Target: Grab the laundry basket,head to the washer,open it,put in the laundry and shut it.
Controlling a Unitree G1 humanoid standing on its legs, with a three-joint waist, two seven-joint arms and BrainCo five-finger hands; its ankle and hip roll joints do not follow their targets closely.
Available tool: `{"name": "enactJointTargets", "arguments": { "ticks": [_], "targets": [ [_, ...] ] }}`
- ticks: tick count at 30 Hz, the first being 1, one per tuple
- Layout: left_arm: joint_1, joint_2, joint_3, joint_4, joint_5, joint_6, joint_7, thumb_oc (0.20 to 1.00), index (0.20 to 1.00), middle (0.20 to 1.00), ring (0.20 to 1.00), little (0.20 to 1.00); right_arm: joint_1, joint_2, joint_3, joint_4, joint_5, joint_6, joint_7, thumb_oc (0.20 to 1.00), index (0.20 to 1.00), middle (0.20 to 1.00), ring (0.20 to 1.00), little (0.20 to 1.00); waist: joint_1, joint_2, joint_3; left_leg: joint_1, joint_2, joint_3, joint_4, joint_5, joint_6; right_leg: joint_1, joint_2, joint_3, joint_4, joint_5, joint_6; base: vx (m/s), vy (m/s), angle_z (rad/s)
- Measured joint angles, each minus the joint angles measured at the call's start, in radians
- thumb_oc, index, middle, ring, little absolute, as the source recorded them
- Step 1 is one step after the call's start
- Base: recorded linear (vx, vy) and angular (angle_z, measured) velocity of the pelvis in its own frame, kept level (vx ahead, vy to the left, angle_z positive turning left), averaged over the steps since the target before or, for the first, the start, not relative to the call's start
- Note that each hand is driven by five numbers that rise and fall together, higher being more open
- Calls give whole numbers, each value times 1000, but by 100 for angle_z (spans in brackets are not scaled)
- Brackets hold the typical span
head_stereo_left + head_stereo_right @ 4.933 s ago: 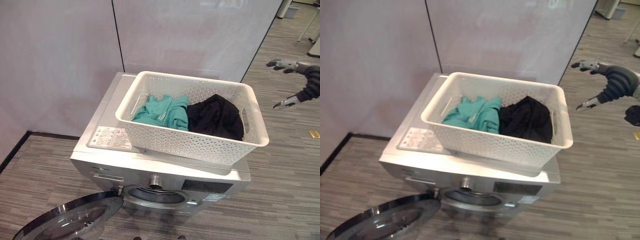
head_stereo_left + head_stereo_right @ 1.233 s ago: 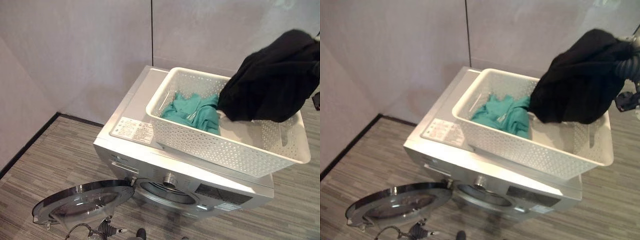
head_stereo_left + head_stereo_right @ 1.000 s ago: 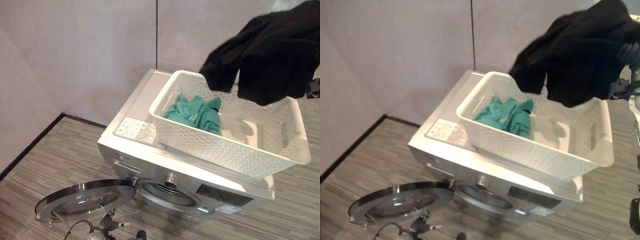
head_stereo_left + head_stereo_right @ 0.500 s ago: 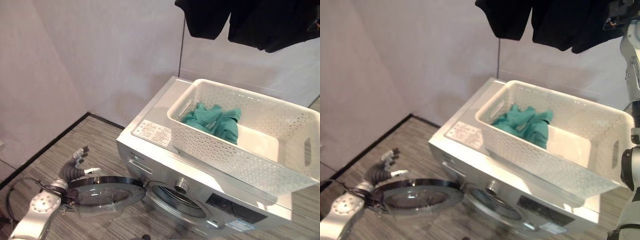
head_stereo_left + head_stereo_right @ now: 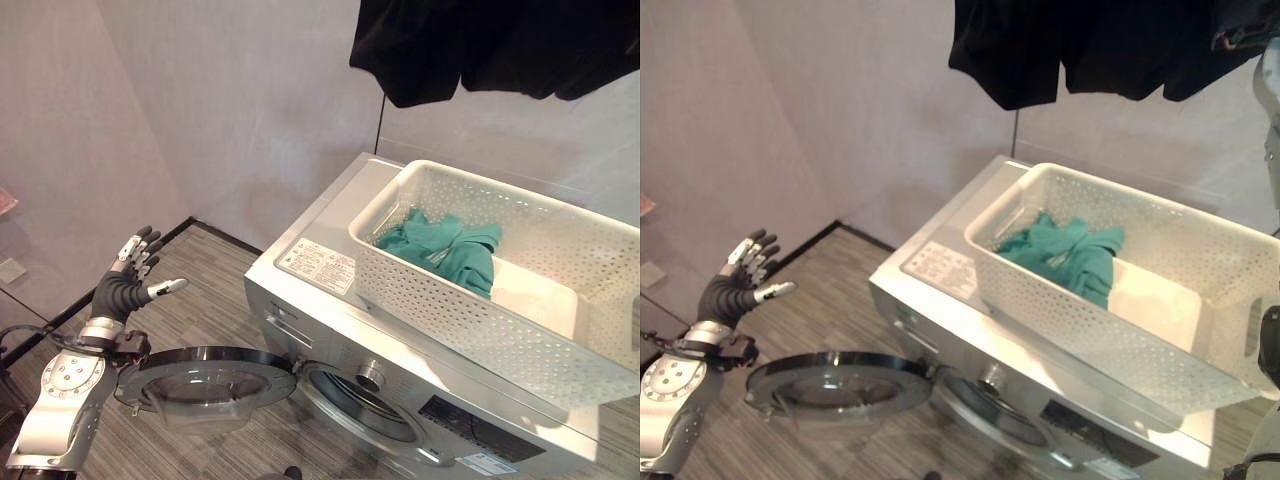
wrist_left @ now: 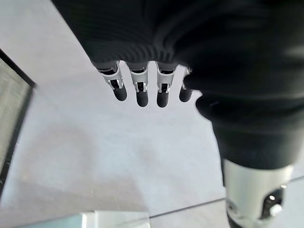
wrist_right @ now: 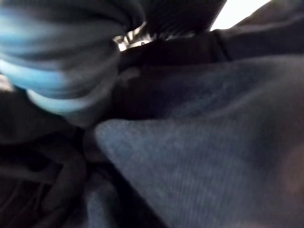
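The white perforated laundry basket [image 5: 470, 325] sits on top of the silver washer [image 5: 320, 325]. A teal garment [image 5: 445, 245] lies inside it. High above the basket a black garment [image 5: 470, 45] hangs down, with my right hand [image 7: 135, 39] shut on it; the cloth [image 7: 199, 142] covers most of that hand. The washer's round door [image 5: 210, 375] is swung wide open and lies low at the left, and the drum opening [image 5: 365, 410] shows. My left hand [image 5: 128, 280] is raised above and left of the door, open, fingers spread, touching nothing.
Pale wall panels [image 5: 230, 110] stand close behind and to the left of the washer, with a dark skirting line [image 5: 205, 228] at the floor. Grey striped floor [image 5: 200, 300] lies in front and to the left of the machine.
My right hand has lifted the black garment out of the basket and holds it high. My left hand has risen from beside the open door, fingers still spread. The camera has shifted left.
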Motion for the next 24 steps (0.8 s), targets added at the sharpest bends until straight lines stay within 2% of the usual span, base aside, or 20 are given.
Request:
{"name": "enactJointTargets", "arguments": {
  "ticks": [6,8,16,24],
  "targets": [
    [3,-54,-11,0,0,-1,-1,1000,1000,1000,1000,1000,55,5,-24,-101,64,-33,28,200,200,200,200,200,-13,0,0,5,2,10,-1,0,0,-1,0,11,0,0,0,-16,5,-6],
    [18,-77,-10,0,0,-1,0,1000,1000,1000,1000,1000,92,34,-50,-153,70,-51,33,200,200,200,200,200,-12,0,0,8,4,29,-1,0,0,-4,0,28,0,1,-1,-12,2,-18],
    [5,-77,-9,-63,-32,-3,0,1000,1000,1000,1000,1000,134,63,-50,-223,76,-58,72,200,200,200,200,200,-13,0,0,10,4,33,-1,0,0,-4,0,32,0,2,-2,0,0,-1],
    [-209,-62,-17,-125,11,-52,45,1000,1000,1000,1000,1000,131,91,21,-236,64,-39,111,200,200,200,200,200,-15,-12,-1,9,8,38,-1,0,0,-5,4,34,0,4,-4,0,0,0]
  ]
}}
